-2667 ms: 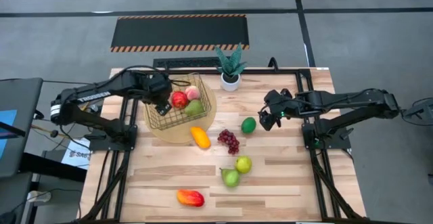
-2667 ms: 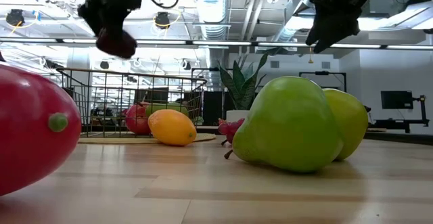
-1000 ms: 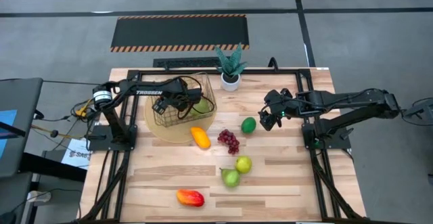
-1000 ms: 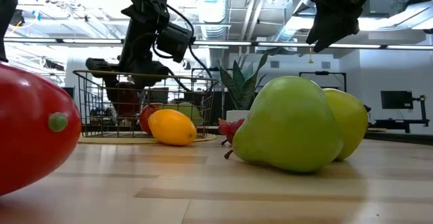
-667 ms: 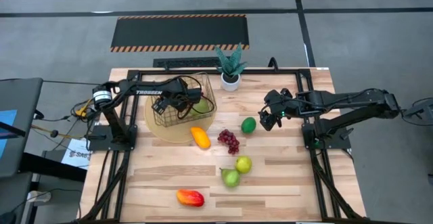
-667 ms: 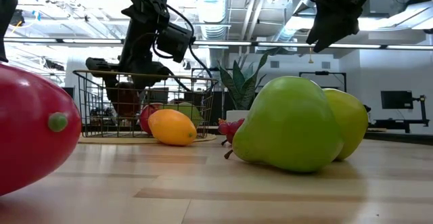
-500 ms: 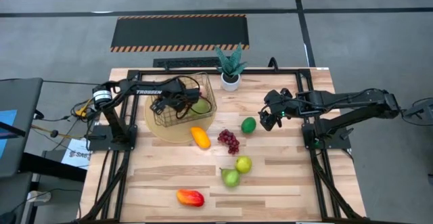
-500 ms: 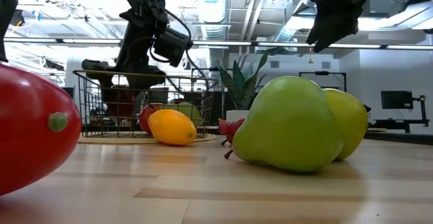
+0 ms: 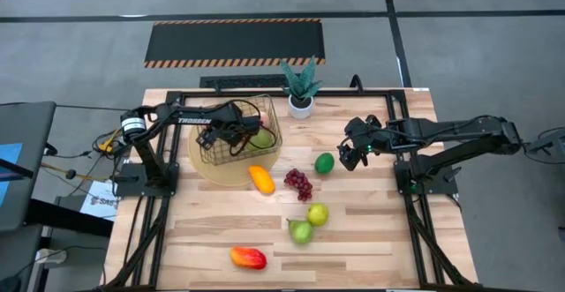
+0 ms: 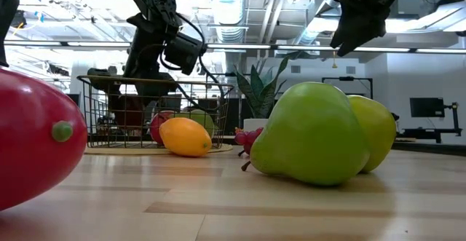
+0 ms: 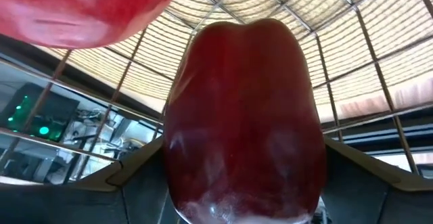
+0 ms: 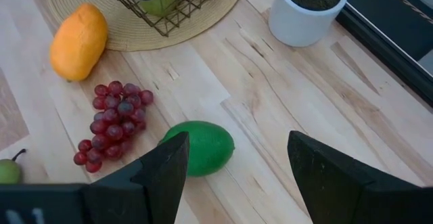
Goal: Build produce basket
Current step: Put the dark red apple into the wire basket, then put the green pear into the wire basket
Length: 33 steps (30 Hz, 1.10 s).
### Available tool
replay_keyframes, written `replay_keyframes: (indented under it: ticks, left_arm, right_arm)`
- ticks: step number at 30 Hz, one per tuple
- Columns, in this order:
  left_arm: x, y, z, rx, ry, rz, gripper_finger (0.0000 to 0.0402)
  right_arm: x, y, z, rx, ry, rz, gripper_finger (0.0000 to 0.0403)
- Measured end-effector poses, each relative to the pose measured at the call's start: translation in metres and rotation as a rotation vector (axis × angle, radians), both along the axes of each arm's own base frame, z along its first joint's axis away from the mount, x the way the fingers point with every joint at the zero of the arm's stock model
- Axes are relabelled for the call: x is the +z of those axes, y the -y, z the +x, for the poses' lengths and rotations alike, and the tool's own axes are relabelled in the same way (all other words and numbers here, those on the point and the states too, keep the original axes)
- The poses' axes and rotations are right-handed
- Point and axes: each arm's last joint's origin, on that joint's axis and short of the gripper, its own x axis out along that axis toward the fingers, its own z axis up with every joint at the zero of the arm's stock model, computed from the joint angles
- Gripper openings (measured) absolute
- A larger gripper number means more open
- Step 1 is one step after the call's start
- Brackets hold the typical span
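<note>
The gold wire basket (image 9: 207, 153) stands on a round woven mat (image 9: 238, 175) at the table's far left. My left gripper (image 9: 219, 136) reaches down inside it, shut on a dark red apple (image 11: 240, 116), which also shows in the low view (image 10: 131, 111). A green fruit (image 9: 260, 138) and a pink-red fruit (image 11: 81, 7) lie in the basket. My right gripper (image 9: 351, 155) is open and empty, hovering just right of the green lime (image 9: 325, 162). On the table lie an orange mango (image 9: 260, 179), grapes (image 9: 298, 183), a green apple (image 9: 318, 213), a pear (image 9: 301, 231) and a red-orange mango (image 9: 248, 258). My left gripper pinches the red apple by its two opposite sides (image 11: 183, 170) between its two fingers (image 11: 135, 183). The fingers come from above, slanting down into the basket. The apple sits below the basket's rim; whether it touches the basket's floor I cannot tell.
A white pot with a spiky green plant (image 9: 301, 107) stands at the far edge, between the arms. The table's near right part (image 9: 397, 248) is bare wood. In the low view the red-orange mango (image 10: 36, 146) and the pear (image 10: 309, 135) fill the foreground.
My left gripper has moved well down into the basket, shut on the red apple. My right gripper has kept still.
</note>
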Motion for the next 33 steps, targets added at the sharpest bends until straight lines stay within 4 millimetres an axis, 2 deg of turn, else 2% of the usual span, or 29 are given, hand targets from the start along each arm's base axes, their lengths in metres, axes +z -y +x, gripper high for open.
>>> replay_keyframes:
  ticks: [9,23,28,33]
  left_arm:
    - [0.000,-0.001,0.002,-0.005,0.013,0.012,0.0321]
    - [0.001,-0.002,0.001,0.013,0.011,0.096,0.0323]
    - [0.014,-0.003,0.005,0.067,0.041,0.126,0.0323]
    - [0.042,-0.006,0.012,0.137,0.093,0.146,0.0323]
  right_arm:
    - [-0.001,0.000,-0.002,0.000,-0.024,0.000,0.0273]
    - [-0.002,0.000,-0.002,0.000,-0.025,0.000,0.0273]
    - [-0.001,0.000,-0.002,-0.001,-0.025,0.000,0.0273]
    - [-0.001,0.000,-0.002,-0.001,-0.024,0.000,0.0273]
